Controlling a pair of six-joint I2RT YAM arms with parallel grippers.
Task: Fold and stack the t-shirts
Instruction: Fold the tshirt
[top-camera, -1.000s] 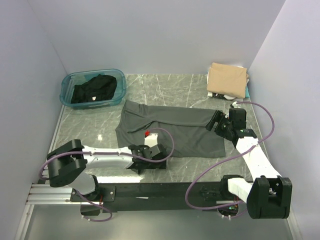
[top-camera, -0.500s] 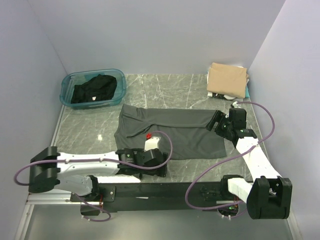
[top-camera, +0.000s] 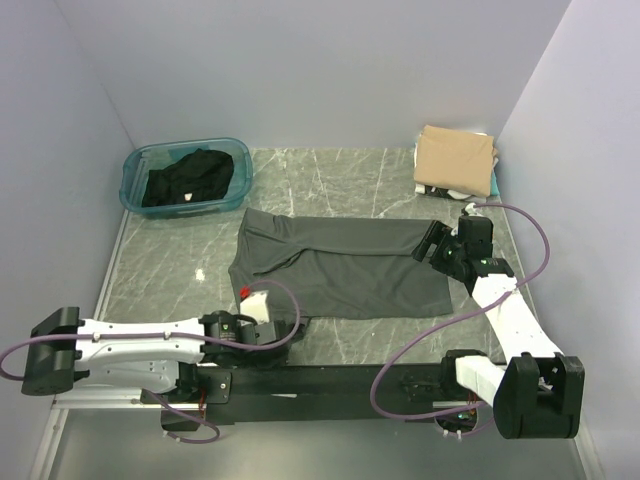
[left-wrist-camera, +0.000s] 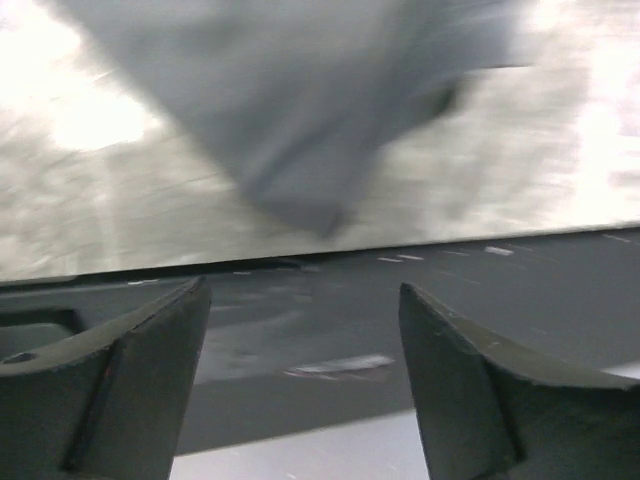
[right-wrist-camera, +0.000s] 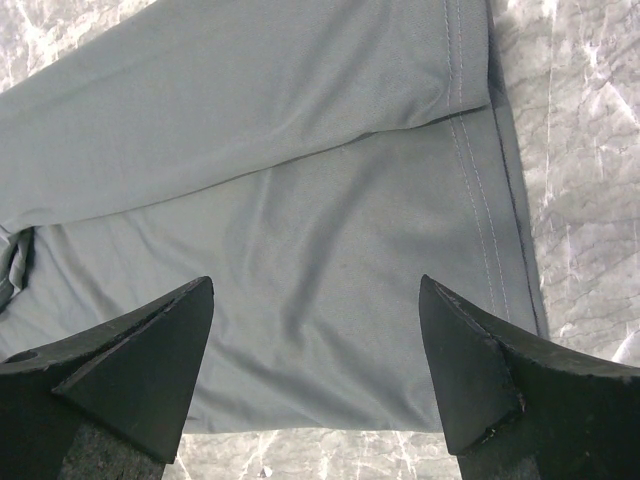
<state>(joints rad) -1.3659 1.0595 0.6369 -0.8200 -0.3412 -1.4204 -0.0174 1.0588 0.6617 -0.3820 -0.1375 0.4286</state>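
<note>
Only your right wrist view shows the hem stitching on the grey shirt (right-wrist-camera: 300, 150) beneath the right tool (right-wrist-camera: 315, 287), spread wide and empty. The left tool (left-wrist-camera: 305, 300) is also spread and empty.

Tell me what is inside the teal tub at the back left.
A crumpled black t-shirt fills most of the tub. Anything beneath the cloth is covered and cannot be seen.

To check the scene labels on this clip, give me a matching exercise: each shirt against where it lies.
Things:
1. grey shirt
2. black shirt
3. tan shirt

Places:
A. bunched in the teal tub, far left
B. folded, far right corner
C. spread out in the middle

Pairs: 1-C; 2-A; 3-B
</note>
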